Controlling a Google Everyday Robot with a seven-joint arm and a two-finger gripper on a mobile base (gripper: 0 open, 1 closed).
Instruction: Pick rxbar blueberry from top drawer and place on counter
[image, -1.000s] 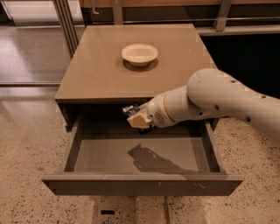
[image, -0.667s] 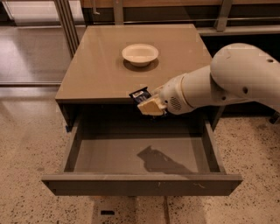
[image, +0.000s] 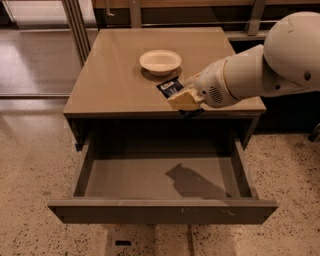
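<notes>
The rxbar blueberry (image: 170, 87), a small dark wrapper with pale lettering, is held in my gripper (image: 181, 98) just above the front part of the counter (image: 115, 75). The gripper's tan fingers (image: 184, 99) are shut on the bar. The white arm reaches in from the right. The top drawer (image: 160, 210) is pulled fully open below the counter. Its grey interior holds only the arm's shadow.
A shallow cream bowl (image: 160, 61) sits on the counter just behind the gripper. Speckled terrazzo floor (image: 30, 165) surrounds the cabinet. Metal posts (image: 77, 25) stand at the back left, and a dark shelf edge runs along the back.
The gripper has risen out of the drawer with the bar and moved back and up, over the counter's front edge. The drawer has stayed open.
</notes>
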